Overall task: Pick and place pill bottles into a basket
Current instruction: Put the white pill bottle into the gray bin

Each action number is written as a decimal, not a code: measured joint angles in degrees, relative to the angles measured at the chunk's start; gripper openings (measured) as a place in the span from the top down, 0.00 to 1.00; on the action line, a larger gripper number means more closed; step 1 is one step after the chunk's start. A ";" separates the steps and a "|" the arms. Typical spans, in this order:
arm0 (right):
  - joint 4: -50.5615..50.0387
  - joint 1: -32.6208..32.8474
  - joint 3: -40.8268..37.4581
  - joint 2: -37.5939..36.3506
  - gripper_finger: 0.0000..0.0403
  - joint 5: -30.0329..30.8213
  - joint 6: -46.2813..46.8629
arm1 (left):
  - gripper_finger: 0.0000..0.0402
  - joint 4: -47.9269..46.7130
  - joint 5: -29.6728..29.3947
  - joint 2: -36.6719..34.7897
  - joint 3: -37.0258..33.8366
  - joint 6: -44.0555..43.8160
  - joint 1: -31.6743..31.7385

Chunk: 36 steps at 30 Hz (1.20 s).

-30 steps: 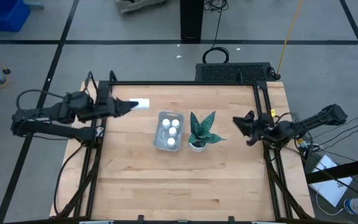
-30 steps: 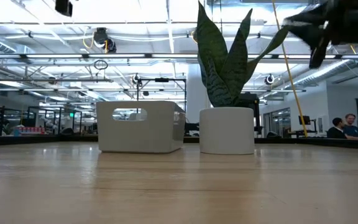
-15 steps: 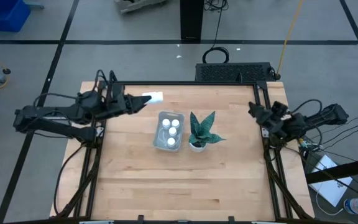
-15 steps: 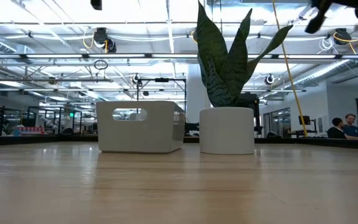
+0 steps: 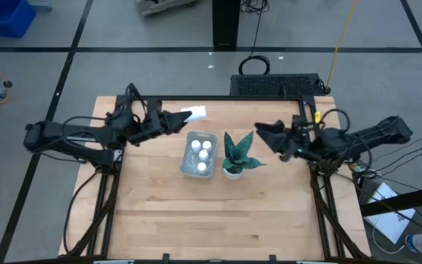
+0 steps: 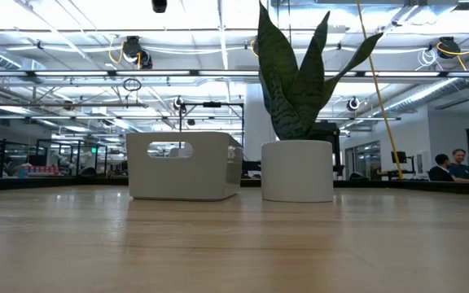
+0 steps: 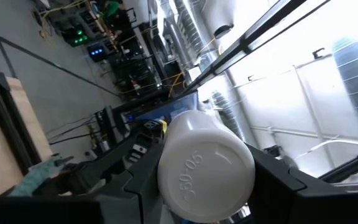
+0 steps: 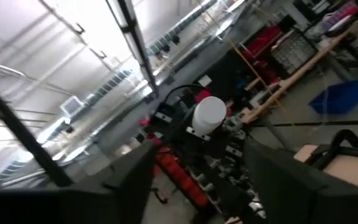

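Note:
My left gripper (image 5: 176,117) is shut on a white pill bottle (image 5: 195,113), in the air over the table's far part, just left of and beyond the basket (image 5: 187,163). The basket is a pale tray holding several white bottles (image 5: 204,155). In the low view it stands as a white box (image 6: 184,165). My right gripper (image 5: 264,133) is open and empty, in the air just right of the plant. Its wrist view looks across at the held bottle (image 8: 209,114). My left gripper pinches the bottle's side walls (image 7: 166,163) between its two fingers, with a round end of the bottle facing the wrist camera. The fingers come level from the table's left and lie along the bottle. Its other end (image 5: 198,112) sticks out past the fingertips, clear of the table.
A white pot with a green spiky plant (image 5: 237,154) stands right beside the basket, between it and my right gripper; it also shows in the low view (image 6: 297,169). The near half of the wooden table (image 5: 211,220) is bare.
My left gripper has carried the bottle toward the table's right, nearer the basket, and the bottle has stayed clear of the table. My right gripper first drew back toward the table's right edge, then swung out leftward to the plant.

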 joint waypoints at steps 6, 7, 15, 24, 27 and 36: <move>-0.83 -5.00 6.77 9.19 0.15 -3.41 6.28 | 0.54 5.85 0.93 2.53 0.00 0.25 -0.92; -0.51 -6.08 7.50 10.68 0.12 -5.19 8.16 | 0.55 6.68 0.90 2.89 0.00 0.30 -1.20; 5.65 -9.37 13.87 22.22 0.09 -12.27 12.46 | 0.56 6.82 -1.43 3.81 0.00 0.30 -2.37; 5.04 -11.77 18.76 28.30 0.11 -14.36 13.50 | 0.56 6.91 -0.63 3.81 0.00 0.02 -2.43; 5.82 -11.95 20.61 30.00 0.11 -15.23 13.48 | 0.56 6.83 -0.61 3.81 0.00 0.06 -2.47; 6.12 -12.35 23.37 31.38 0.13 -14.97 11.92 | 0.56 6.69 -0.59 3.81 0.00 0.14 -2.47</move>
